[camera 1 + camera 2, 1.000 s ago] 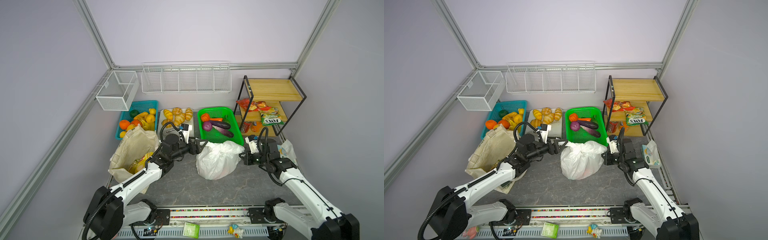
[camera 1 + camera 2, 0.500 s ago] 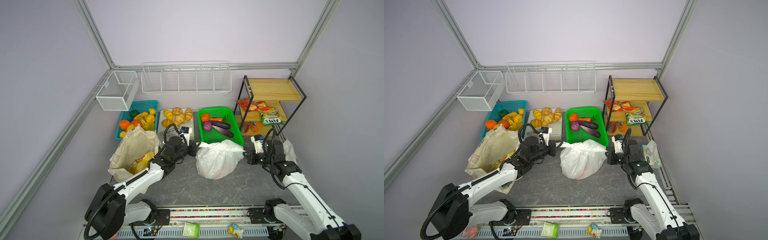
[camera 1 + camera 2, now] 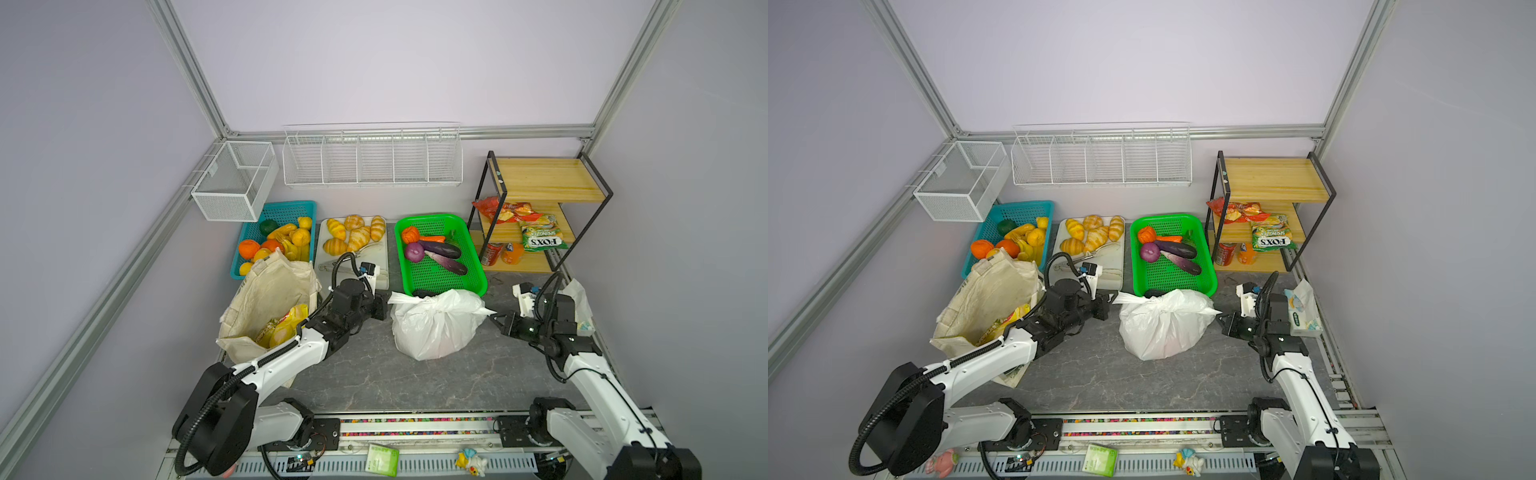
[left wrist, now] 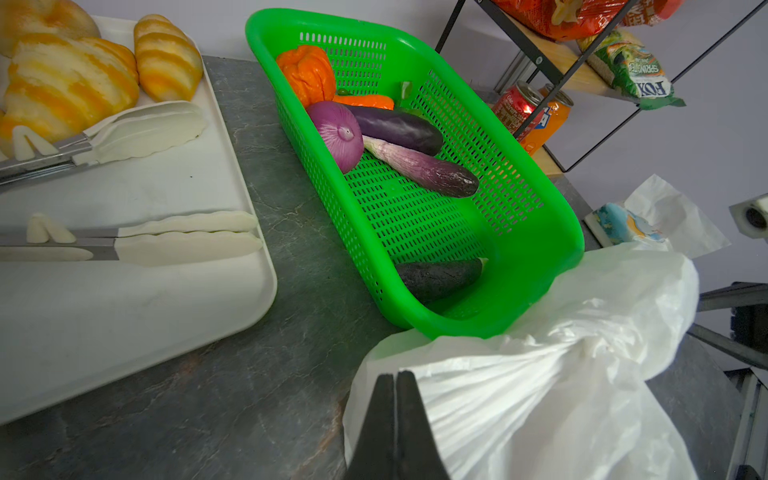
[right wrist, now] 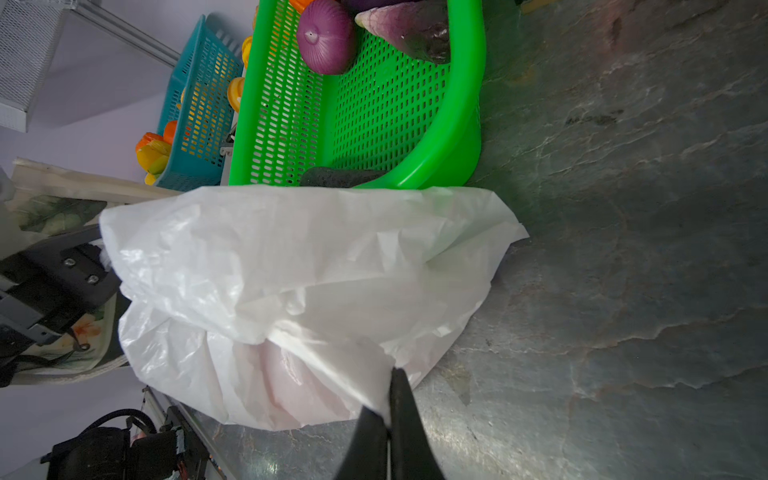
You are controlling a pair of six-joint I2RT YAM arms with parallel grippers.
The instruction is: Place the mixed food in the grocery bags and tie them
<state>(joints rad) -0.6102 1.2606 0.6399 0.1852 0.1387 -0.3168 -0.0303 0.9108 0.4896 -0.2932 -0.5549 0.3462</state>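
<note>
The left pincer [image 4: 395, 376] was fully closed, pinching a pleated handle of the one white plastic bag [image 4: 540, 395]. The right pincer [image 5: 388, 395] was closed as well, nipping a fold of plastic on the bag's opposite side.

In both top views the bag, with its top gathered, stood mid-counter [image 3: 374, 374] between the two pincers. It touched the front rim of one green basket [image 3: 482, 286]. That basket held one purple onion [image 3: 413, 251], one carrot [image 3: 432, 239], one lumpy orange vegetable [image 3: 409, 235], two purple aubergines [image 3: 442, 249] and one dark vegetable [image 4: 436, 278] at the near end.

Beside the left arm stood one canvas tote [image 3: 270, 291], open, with yellow snack packets [image 3: 289, 322] showing inside; their number could not be told.

Behind were one white tray [image 3: 353, 274] with five croissants [image 3: 359, 239] and two tongs [image 4: 166, 245], and one teal basket [image 3: 286, 208] of fruit. The shelf [image 3: 544, 178] at the right carried two cans [image 3: 492, 253], one red packet [image 3: 498, 208] and one green packet [image 3: 540, 237]. Two wire baskets [image 3: 370, 158] hung on the walls.
</note>
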